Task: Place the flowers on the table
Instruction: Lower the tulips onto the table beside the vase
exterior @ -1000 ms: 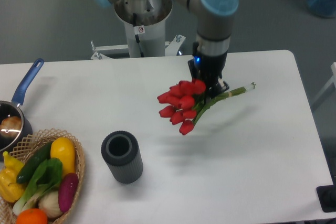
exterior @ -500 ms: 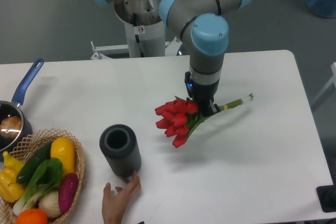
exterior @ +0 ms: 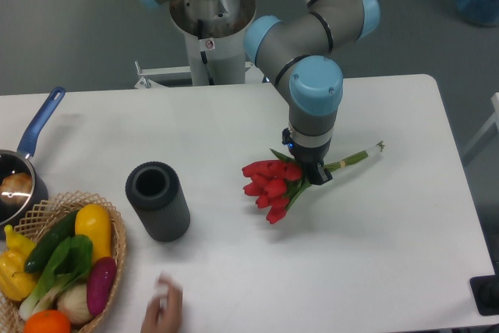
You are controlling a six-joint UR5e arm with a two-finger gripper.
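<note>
Ribbed grey vase [exterior: 158,201] now further left

I see bunch of red tulip flowers [exterior: 269,189] mid white rectangular table [exterior: 390,255], right of dark grey ribbed vase [exterior: 158,201]; wicker vegetable basket [exterior: 117,247] front-left.

My gripper [exterior: 310,171] hangs low over the table [exterior: 390,224], clamped on the flowers [exterior: 271,186], whose buds spread to the left. The white surface around them lies bare toward the near edge and the right side. The dark vase [exterior: 158,201] stands well apart on the left. Beyond it a blurred human hand [exterior: 162,311] reaches in at the near edge, beside the wicker basket [exterior: 58,267] and pan [exterior: 22,168].
</note>
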